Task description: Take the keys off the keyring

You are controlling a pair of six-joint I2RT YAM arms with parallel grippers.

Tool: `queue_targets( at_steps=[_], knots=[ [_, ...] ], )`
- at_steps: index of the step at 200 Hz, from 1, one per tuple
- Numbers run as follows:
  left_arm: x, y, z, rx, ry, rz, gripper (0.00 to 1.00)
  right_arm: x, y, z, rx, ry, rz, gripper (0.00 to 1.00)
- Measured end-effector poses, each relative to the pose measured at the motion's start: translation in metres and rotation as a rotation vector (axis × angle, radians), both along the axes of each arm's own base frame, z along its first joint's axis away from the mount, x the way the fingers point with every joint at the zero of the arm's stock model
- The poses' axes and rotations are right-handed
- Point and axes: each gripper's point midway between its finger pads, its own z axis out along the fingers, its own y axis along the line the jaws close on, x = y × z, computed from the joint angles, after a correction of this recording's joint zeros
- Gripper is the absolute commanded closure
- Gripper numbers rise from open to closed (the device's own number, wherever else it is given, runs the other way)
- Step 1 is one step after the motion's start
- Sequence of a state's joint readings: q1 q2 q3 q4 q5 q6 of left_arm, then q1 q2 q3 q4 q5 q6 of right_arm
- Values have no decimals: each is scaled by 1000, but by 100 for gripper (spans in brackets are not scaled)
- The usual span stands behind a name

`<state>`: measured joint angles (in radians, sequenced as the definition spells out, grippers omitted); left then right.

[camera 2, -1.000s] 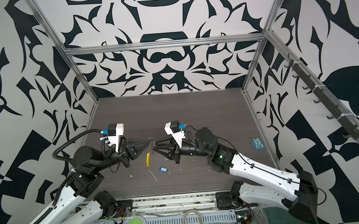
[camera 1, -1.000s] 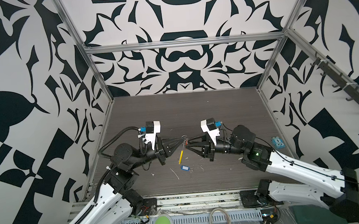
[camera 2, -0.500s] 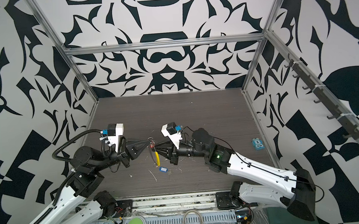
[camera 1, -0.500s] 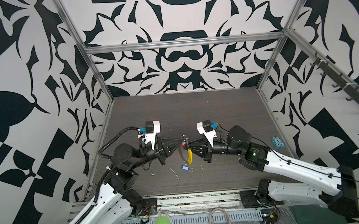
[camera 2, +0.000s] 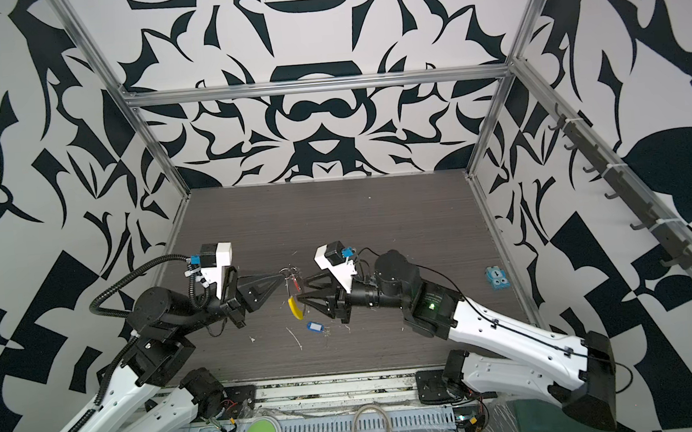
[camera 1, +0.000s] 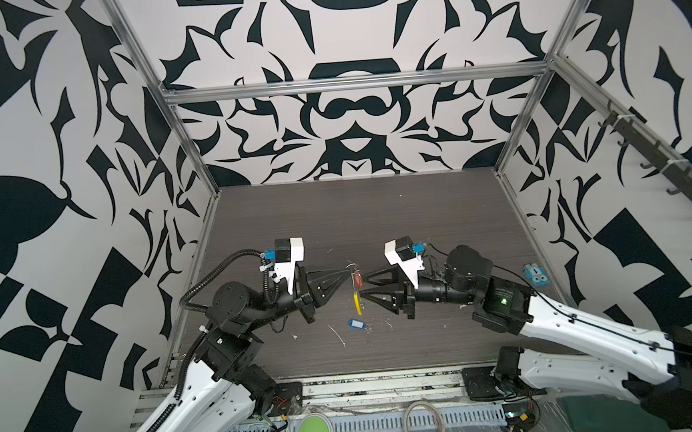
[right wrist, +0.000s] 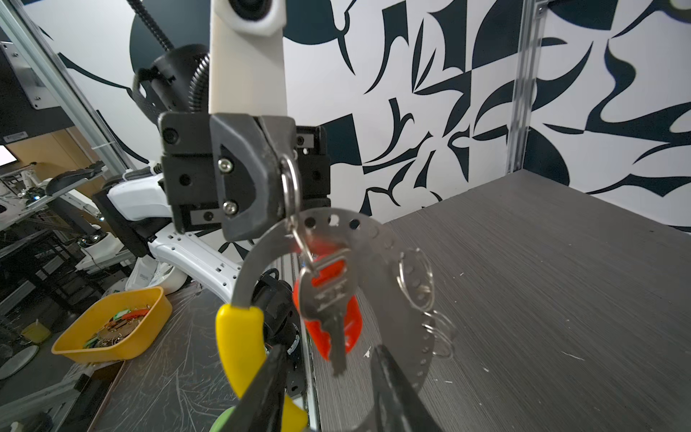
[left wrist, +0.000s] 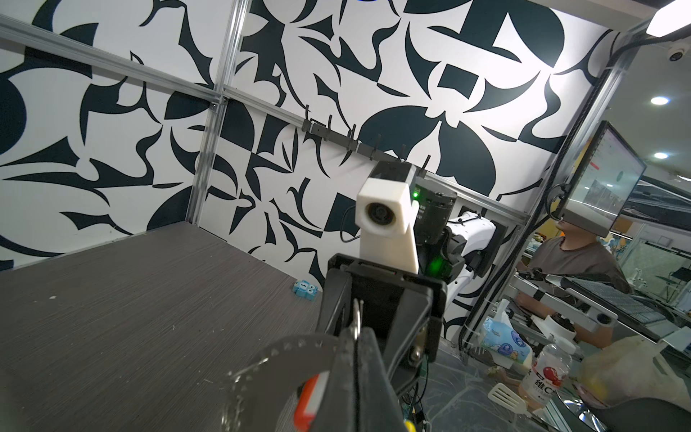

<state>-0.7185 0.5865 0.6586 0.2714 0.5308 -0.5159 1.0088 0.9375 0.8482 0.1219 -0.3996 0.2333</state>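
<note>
Flagging the main risk first: the left gripper (camera 1: 347,272) has its fingers pressed together on one thin split ring (right wrist: 290,183). The whole keyring (right wrist: 249,267), a grey perforated loop with a yellow sleeve (right wrist: 239,336), hangs off that single pinch. It is in the air above the surface (camera 1: 378,223), between the two arms. Round wire in a hard pinch can pivot or slip, and then everything drops.

The right gripper (camera 1: 364,286) has its fingers spread and holds nothing. The right wrist view shows one finger crossing in front of the yellow sleeve; I can't tell if they touch. The silver key (right wrist: 327,299) and red tag (right wrist: 353,321) dangle in the gap between the fingers. Closing here would likely clamp the key or tag instead of the loop. Nothing else steadies the loop, so any nudge will swing it.

I'd judge the red-tag keys are still on the loop. The blue tag (camera 1: 355,323) lies loose on the surface below, off the loop. Two more small rings (right wrist: 415,276) sit on the loop's far arc.

Containers include a yellow tray (right wrist: 112,351), off the work surface near the left arm's base. It holds a small pile of coloured bits and metal rings, too small to identify.
</note>
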Motion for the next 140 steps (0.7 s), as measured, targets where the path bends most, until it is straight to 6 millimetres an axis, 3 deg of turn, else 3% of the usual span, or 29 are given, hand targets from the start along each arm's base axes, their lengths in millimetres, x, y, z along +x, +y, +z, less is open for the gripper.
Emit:
queue_targets(
  at_steps=[28, 65, 97, 140],
  knots=[
    [-3, 0, -3, 11, 2, -13, 100, -4, -16, 24, 44, -57, -30, 55],
    [-8, -2, -7, 28, 8, -48, 100, -3, -10, 57, 84, -94, -20, 54],
    [-10, -4, -8, 33, 8, -66, 100, -2, 2, 57, 96, -74, 16, 56],
    [-11, -4, -8, 35, 13, -73, 100, -6, 12, 56, 118, -26, 71, 70]
  ],
)
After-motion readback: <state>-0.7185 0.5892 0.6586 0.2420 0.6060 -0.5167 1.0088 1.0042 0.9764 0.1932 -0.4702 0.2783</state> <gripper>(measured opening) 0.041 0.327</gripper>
